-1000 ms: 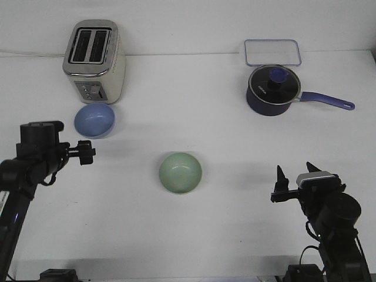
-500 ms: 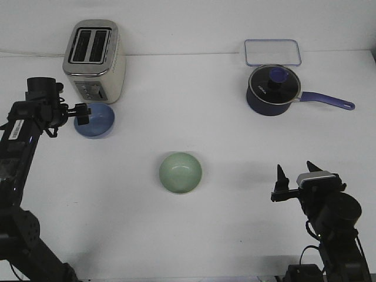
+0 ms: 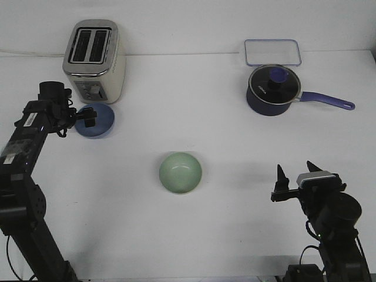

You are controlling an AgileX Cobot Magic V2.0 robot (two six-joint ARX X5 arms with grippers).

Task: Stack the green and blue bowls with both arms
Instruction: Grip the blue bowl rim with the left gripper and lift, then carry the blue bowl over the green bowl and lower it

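Now the left gripper [image 3: 88, 116] is seen lowered onto the near-left edge of the blue bowl [image 3: 97, 121], whereas half a second earlier it was held slightly higher at the bowl's rim, and a second earlier it was well short of the bowl, nearer the robot. The left arm [image 3: 32, 126] is stretched further forward than before. Whether the left jaws are parted or closed on the rim cannot be told, since they are small and dark against the bowl. The blue bowl is found just in front of the toaster [image 3: 94, 60], touching or nearly touching its lower front; it stands upright as in the earlier frame, its opening still facing up and partly covered by the gripper. The green bowl [image 3: 180, 172] is unchanged, set upright with its opening facing upward, well apart from the toaster, towards the robot and to the right. Being round, neither bowl shows a long axis. The right gripper [image 3: 294, 176] is unmoved, held far to the right of the toaster and nearer the robot, its two pointed fingers spread apart and nothing between them.
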